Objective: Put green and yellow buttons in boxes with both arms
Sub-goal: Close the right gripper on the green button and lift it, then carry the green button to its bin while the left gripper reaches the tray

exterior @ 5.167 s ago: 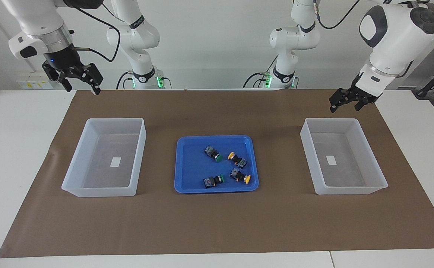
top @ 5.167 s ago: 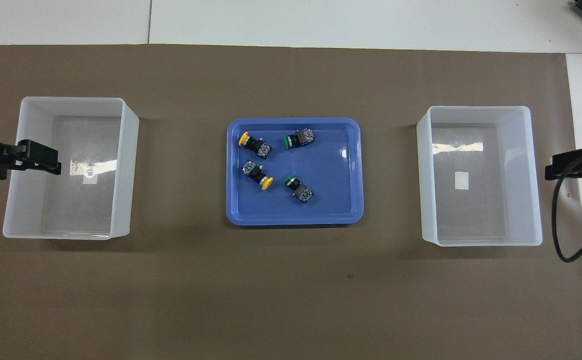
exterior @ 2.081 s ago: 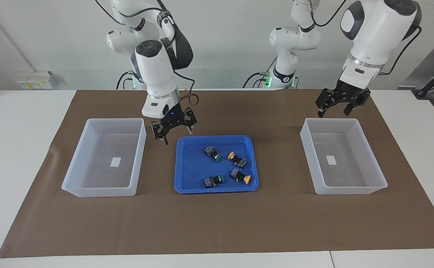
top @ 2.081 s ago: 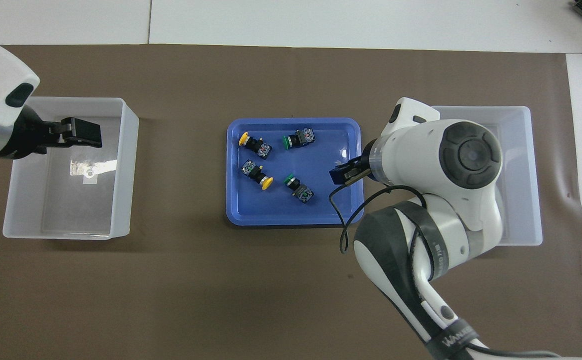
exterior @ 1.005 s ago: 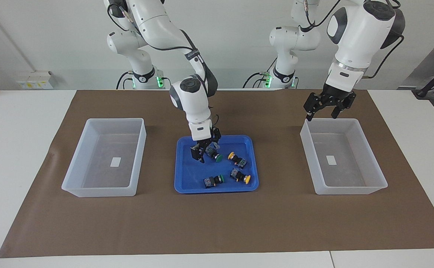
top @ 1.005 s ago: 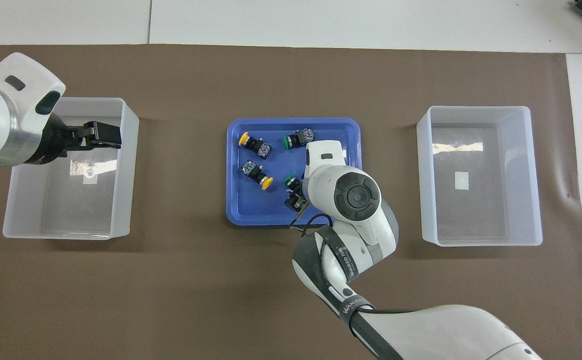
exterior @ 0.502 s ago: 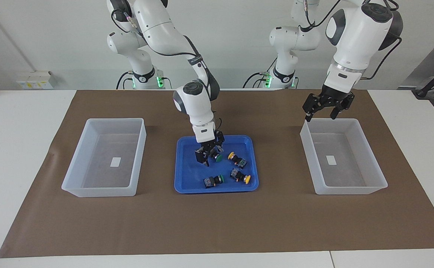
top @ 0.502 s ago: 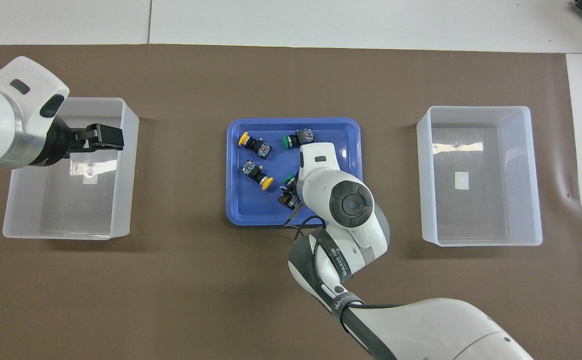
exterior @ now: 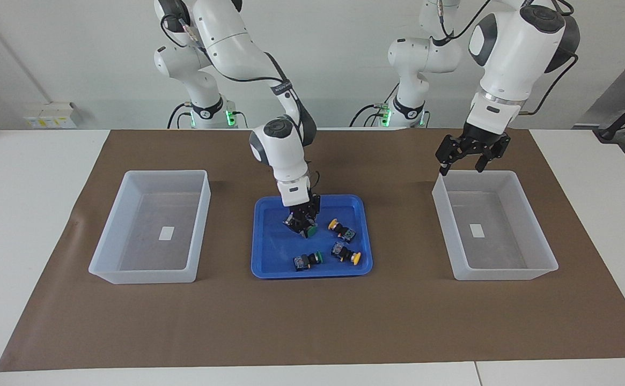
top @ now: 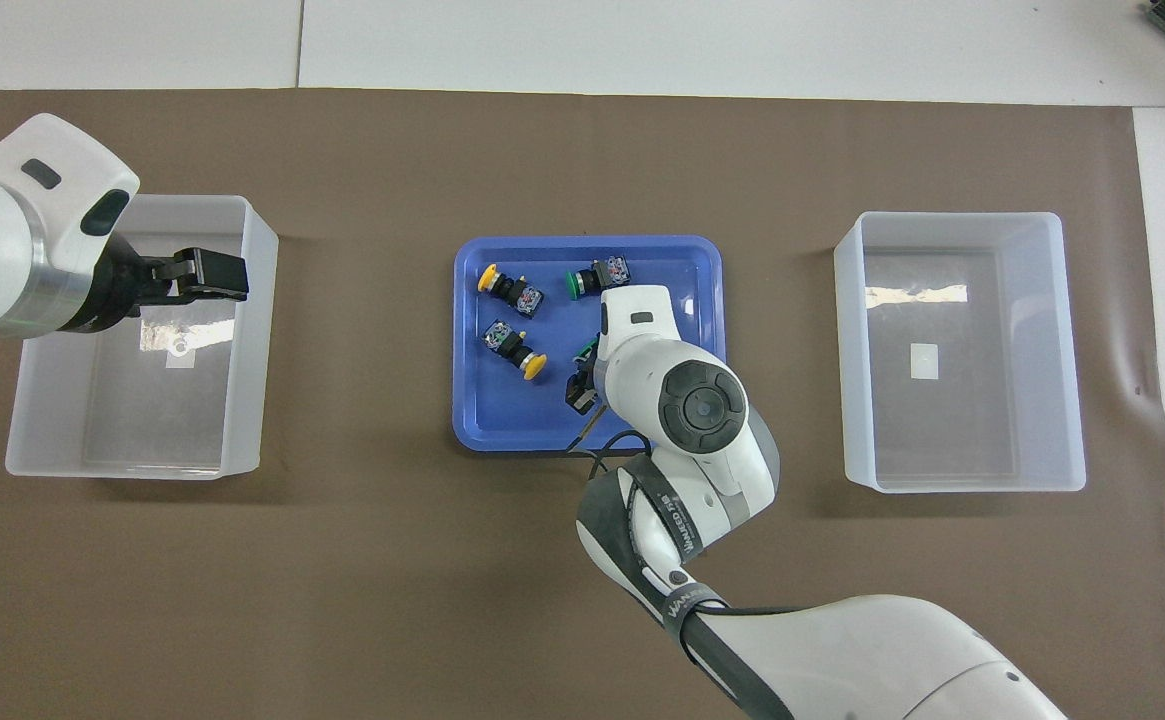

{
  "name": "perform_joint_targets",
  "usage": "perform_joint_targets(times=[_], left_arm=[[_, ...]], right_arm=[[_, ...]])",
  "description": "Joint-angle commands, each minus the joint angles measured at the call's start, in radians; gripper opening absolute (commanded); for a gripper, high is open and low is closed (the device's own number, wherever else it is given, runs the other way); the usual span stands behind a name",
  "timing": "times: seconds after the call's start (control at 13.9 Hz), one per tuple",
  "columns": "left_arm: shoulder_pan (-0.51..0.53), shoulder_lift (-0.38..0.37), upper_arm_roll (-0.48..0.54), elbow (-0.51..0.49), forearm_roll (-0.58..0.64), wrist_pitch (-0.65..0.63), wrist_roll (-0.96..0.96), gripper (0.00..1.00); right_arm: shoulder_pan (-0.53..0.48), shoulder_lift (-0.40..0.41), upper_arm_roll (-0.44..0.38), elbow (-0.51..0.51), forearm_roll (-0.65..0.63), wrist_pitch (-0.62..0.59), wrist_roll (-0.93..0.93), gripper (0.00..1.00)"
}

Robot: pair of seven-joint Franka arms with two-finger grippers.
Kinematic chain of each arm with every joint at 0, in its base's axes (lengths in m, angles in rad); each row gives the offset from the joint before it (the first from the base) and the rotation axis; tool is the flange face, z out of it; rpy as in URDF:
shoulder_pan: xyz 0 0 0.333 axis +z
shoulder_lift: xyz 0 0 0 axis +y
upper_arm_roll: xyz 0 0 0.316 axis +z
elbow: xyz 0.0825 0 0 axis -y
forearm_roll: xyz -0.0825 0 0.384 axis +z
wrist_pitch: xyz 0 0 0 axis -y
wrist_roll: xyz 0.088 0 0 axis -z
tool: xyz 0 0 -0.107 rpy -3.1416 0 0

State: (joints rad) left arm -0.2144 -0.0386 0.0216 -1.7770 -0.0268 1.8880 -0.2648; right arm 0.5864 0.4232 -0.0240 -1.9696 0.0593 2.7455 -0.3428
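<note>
My right gripper [exterior: 301, 226] reaches down into the blue tray [exterior: 269, 252] and is shut on a green button [exterior: 310, 231], which still sits low in the tray. In the overhead view the right arm hides most of that green button [top: 583, 352]. A second green button [exterior: 307, 261] and two yellow buttons [exterior: 340, 229] [exterior: 346, 253] lie loose in the tray. Two translucent boxes [exterior: 164, 172] [exterior: 476, 172] stand at either end of the tray. My left gripper [exterior: 460, 164] hangs open high above the box at the left arm's end.
A brown mat [exterior: 312, 321] covers the table under the tray and both boxes. Each box holds only a small white label [exterior: 167, 232]. White table surface [exterior: 22, 214] borders the mat.
The right gripper's fingers have closed on the green button in the tray; half a second ago they straddled it open. The left gripper has barely moved.
</note>
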Motion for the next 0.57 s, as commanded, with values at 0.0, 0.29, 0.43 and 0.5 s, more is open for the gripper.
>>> perform_joint_targets(times=[0.0, 0.29, 0.43, 0.5], left_arm=[[-0.01, -0.033, 0.006, -0.042, 0.002, 0.025, 0.009, 1.0], [-0.01, -0.033, 0.006, -0.044, 0.004, 0.029, 0.009, 1.0], [-0.013, -0.032, 0.005, -0.039, 0.004, 0.037, 0.004, 1.0], [-0.025, -0.032, 0.005, -0.039, 0.004, 0.046, -0.008, 1.0]], right_arm=[[0.0, -0.024, 0.002, 0.012, 0.025, -0.064, 0.014, 0.0], [-0.011, -0.136, 0.001, 0.012, 0.027, -0.199, 0.088, 0.0], [-0.039, -0.197, -0.001, 0.012, 0.027, -0.248, 0.143, 0.0], [-0.074, -0.228, -0.001, 0.012, 0.027, -0.288, 0.16, 0.0]])
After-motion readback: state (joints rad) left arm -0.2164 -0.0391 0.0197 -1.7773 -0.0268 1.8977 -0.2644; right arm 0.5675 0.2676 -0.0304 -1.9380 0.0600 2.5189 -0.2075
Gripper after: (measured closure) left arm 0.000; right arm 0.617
